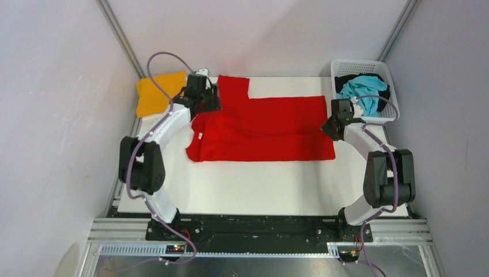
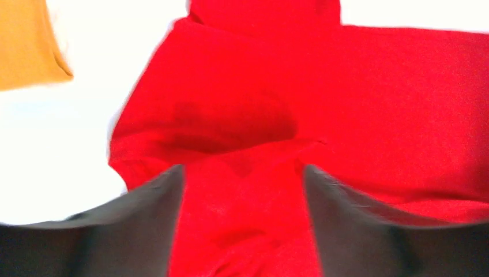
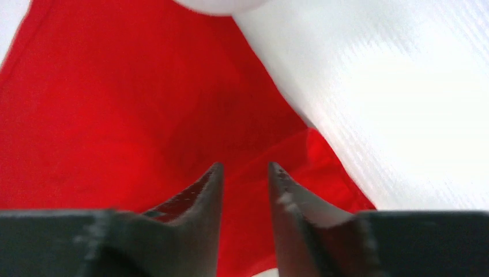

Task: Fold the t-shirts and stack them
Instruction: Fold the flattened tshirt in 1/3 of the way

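Note:
A bright red t-shirt (image 1: 271, 127) lies spread on the white table (image 1: 259, 184), its near part folded over and one sleeve pointing to the back. Its small white neck label (image 1: 200, 136) shows at the left. My left gripper (image 1: 207, 104) is raised over the shirt's left shoulder; in the left wrist view (image 2: 242, 170) its jaws stand well apart with raised red cloth (image 2: 242, 219) between them. My right gripper (image 1: 330, 126) is at the shirt's right edge; in the right wrist view (image 3: 245, 167) its jaws are nearly together on red cloth (image 3: 245, 231).
A folded orange-yellow t-shirt (image 1: 157, 91) lies at the back left, also in the left wrist view (image 2: 29, 46). A white lattice basket (image 1: 340, 64) at the back right holds a turquoise t-shirt (image 1: 364, 89) and a black one (image 1: 346, 79). Grey walls enclose the table.

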